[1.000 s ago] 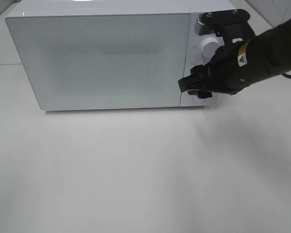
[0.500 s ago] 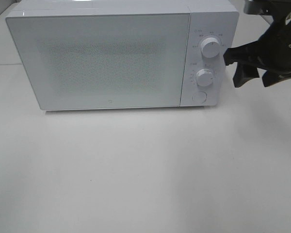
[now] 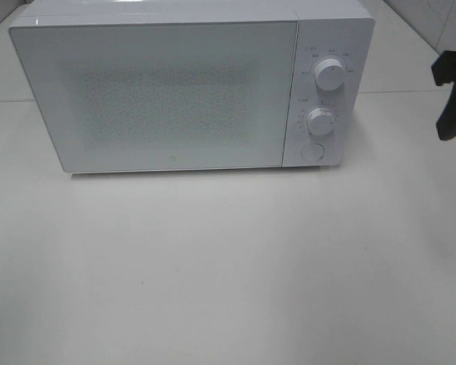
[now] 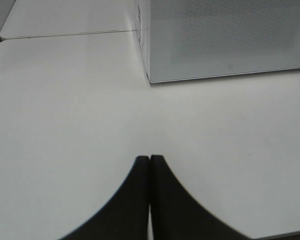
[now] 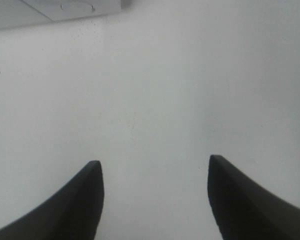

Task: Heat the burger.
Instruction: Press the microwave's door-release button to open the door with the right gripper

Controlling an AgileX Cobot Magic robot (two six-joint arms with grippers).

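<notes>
White microwave [image 3: 175, 91] is set on the white bench [image 3: 213, 266], toward the back, front facing the high camera. Its door [image 3: 159, 95] is shut and flush with the body. The door panel is frosted and speckled, so nothing inside can be made out. The control strip is placed to the right of the door: upper knob [image 3: 330, 75], lower knob [image 3: 320, 120] just beneath it, round button [image 3: 311, 151] at the bottom.

The burger is not seen in any view, and its place cannot be told through the shut door.

Right end effector [image 5: 153, 161] is held with its jaws well apart, and nothing is gripped. Bare bench is seen between its dark fingers [image 5: 85, 200]. A lower corner of the microwave with the button is caught at the edge of that wrist view. In the high view only a dark part of it is caught at the right edge, level with the knobs and well apart from the microwave.

Left end effector [image 4: 150, 161] is pressed together, tips touching, with nothing between them. It is held above bare bench, near the microwave's left front corner but apart from it. It is not caught in the high view.
</notes>
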